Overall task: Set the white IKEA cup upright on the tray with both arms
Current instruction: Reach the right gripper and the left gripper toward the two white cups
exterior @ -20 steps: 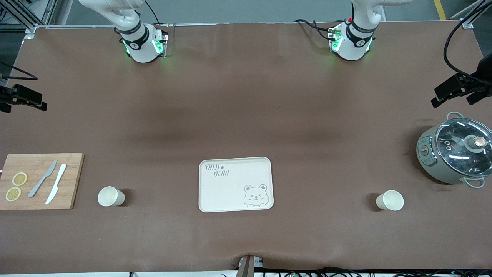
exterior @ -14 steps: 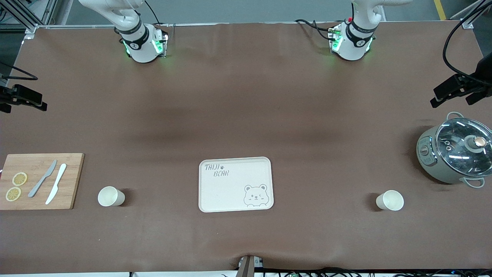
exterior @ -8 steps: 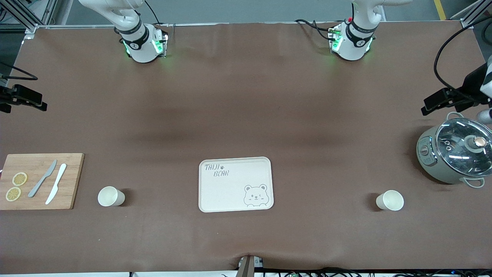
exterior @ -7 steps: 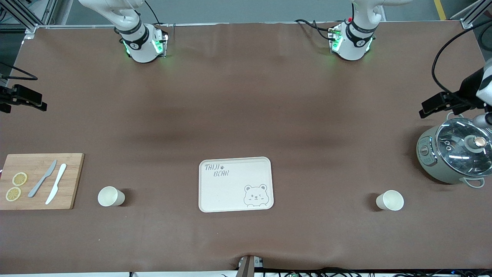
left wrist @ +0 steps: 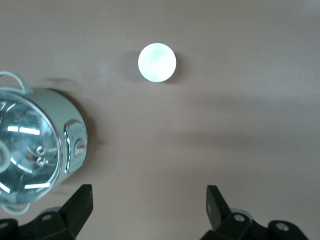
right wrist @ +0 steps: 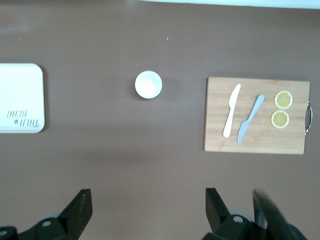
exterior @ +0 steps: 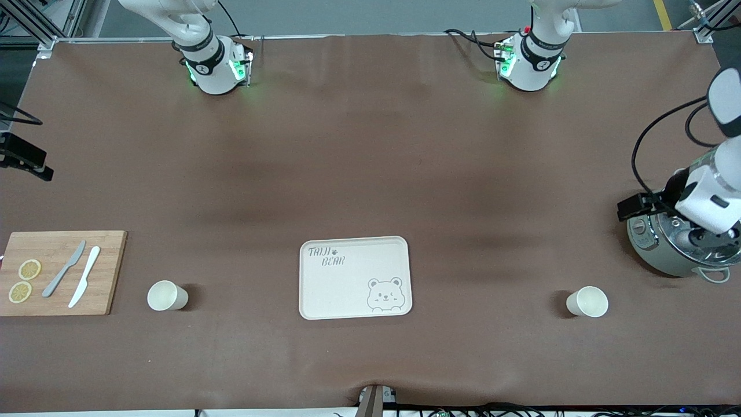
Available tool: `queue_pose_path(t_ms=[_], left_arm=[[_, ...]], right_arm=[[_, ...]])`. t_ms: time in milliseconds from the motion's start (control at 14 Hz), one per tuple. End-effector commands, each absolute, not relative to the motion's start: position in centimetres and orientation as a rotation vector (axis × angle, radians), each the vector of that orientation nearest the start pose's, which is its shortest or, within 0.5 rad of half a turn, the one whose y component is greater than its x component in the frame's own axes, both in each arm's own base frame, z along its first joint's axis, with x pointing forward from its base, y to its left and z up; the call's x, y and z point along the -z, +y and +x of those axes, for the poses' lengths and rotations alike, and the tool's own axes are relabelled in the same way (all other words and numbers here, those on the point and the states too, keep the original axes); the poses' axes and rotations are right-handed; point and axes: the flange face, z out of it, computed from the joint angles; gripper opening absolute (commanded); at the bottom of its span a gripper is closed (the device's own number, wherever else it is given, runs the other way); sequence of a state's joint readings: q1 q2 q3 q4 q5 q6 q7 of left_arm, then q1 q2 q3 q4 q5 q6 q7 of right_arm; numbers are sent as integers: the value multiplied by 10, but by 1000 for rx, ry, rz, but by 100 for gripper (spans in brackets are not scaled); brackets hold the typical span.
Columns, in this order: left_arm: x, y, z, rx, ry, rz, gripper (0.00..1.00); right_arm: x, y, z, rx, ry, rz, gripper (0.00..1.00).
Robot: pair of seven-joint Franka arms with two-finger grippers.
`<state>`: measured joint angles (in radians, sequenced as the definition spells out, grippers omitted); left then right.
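Two white cups stand mouth up on the brown cloth. One cup (exterior: 167, 295) (right wrist: 148, 84) is beside the cutting board, toward the right arm's end. The other cup (exterior: 587, 302) (left wrist: 157, 62) is toward the left arm's end, nearer to the front camera than the pot. The cream tray (exterior: 354, 278) (right wrist: 20, 97) with the bear drawing lies between them with nothing on it. My left gripper (exterior: 639, 206) (left wrist: 148, 205) hangs open over the cloth at the pot's side. My right gripper (exterior: 23, 157) (right wrist: 148, 207) hangs open over the cloth at the right arm's end.
A grey-green pot (exterior: 671, 249) (left wrist: 35, 145) with a glass lid sits at the left arm's end, partly hidden by the left arm. A bamboo cutting board (exterior: 61, 272) (right wrist: 255, 115) carries two knives and two lemon slices.
The left arm has swung in over the pot, bringing its gripper toward the cup at that end. The right gripper has shifted slightly toward the view's edge. Cups and tray have not moved.
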<state>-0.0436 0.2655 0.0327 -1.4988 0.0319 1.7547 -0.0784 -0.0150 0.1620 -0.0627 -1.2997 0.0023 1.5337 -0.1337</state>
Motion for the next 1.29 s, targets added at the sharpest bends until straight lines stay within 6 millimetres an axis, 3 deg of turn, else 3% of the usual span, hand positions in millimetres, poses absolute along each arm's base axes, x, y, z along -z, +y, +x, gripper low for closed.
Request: queue_pose_path(t_ms=[0, 286, 714, 1071, 1214], left_arm=[[-490, 8, 663, 46, -49, -3079, 100], [-437, 23, 690, 98, 20, -3038, 100], [-353, 49, 722, 242, 56, -3026, 100], [-299, 71, 733, 319, 64, -3020, 100], [-283, 71, 736, 355, 63, -3019, 100]], right_arm=[[-612, -42, 627, 54, -107, -3155, 100], [-544, -37, 668, 41, -118, -3161, 100], [-452, -45, 703, -26, -117, -3170, 100], [-395, -57, 719, -52, -101, -3180, 100], [-376, -76, 726, -1, -57, -3179, 100]])
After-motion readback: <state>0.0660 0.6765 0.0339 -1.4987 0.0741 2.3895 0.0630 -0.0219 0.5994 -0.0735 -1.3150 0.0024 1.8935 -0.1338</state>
